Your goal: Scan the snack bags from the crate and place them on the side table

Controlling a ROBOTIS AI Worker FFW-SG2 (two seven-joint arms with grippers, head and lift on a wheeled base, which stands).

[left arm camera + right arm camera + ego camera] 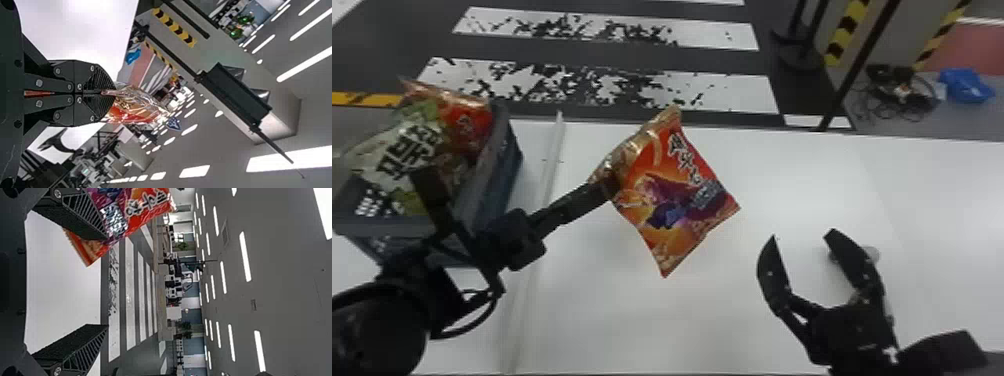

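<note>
Left arm point(377, 325) nearest; its gripper point(610, 184) pinches the red snack bag point(677, 195) by one edge, the rest beyond its fingertips. With the right gripper point(803, 234) wide and empty beside it, a handover should likely straddle the free edge squarely before release.

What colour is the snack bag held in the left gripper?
The snack bag is mainly red and orange with a purple patch, best seen in the head view.
</note>
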